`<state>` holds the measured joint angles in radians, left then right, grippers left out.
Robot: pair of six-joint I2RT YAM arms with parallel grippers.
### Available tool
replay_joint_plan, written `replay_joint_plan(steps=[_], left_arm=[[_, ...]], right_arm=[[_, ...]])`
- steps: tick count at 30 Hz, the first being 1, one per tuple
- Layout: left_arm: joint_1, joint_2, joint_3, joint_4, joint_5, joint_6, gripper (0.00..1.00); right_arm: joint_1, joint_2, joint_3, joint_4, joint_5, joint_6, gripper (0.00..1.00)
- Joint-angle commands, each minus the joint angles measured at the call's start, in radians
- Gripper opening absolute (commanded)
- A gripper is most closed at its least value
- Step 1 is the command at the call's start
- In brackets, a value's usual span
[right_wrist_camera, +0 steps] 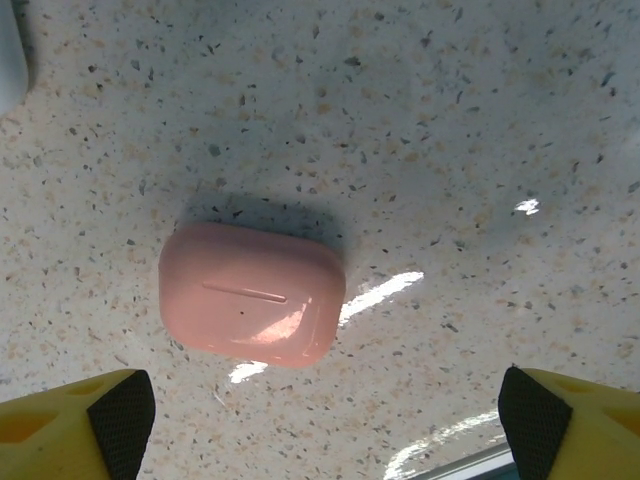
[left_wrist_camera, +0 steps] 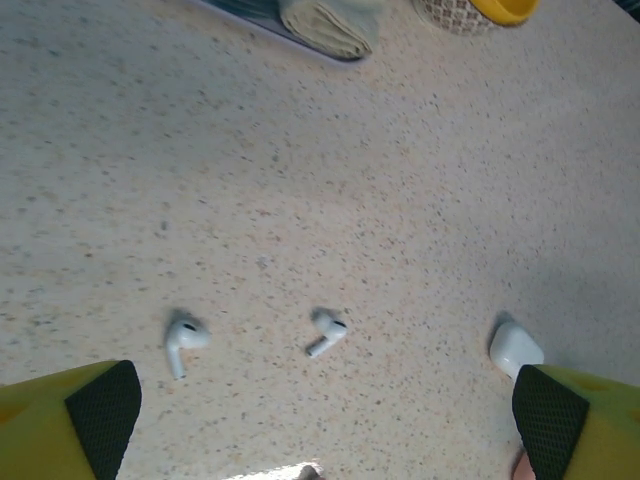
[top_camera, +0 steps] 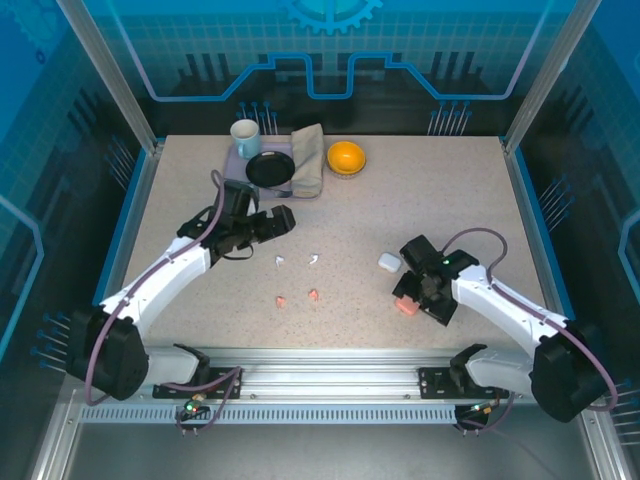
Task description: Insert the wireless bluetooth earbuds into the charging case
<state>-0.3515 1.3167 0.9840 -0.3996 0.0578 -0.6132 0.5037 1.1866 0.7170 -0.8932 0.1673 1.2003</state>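
Two white earbuds lie mid-table, with two salmon-pink earbuds just in front of them. My left gripper hovers open behind the white pair. In the left wrist view, one white earbud and the other lie between its spread fingers, the gripper holding nothing. The white case lies to the right. My right gripper stands open above the shut pink case.
At the back stand a white mug, a black dish, a folded beige cloth and a yellow bowl. The table's metal front rail runs close in front of the pink case.
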Motion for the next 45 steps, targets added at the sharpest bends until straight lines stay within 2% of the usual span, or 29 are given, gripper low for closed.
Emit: replay_joint_plan(steps=[1,8,18,45], left_arm=[[-0.049,0.036,0.044,-0.031,-0.001,-0.030,0.99],[-0.133,0.079,0.074,-0.023,-0.022,-0.040,0.99],[-0.208,0.112,0.105,-0.025,-0.047,-0.048,0.99],[-0.282,0.158,0.135,-0.007,-0.042,-0.062,0.99]], right_arm=[[0.004,0.037,0.002,0.054,-0.043,0.033,0.92],[-0.013,0.116,0.051,0.069,-0.046,0.016,0.92],[-0.052,0.168,0.002,0.140,-0.076,0.037,0.91],[-0.064,0.274,-0.035,0.215,-0.094,0.023,0.83]])
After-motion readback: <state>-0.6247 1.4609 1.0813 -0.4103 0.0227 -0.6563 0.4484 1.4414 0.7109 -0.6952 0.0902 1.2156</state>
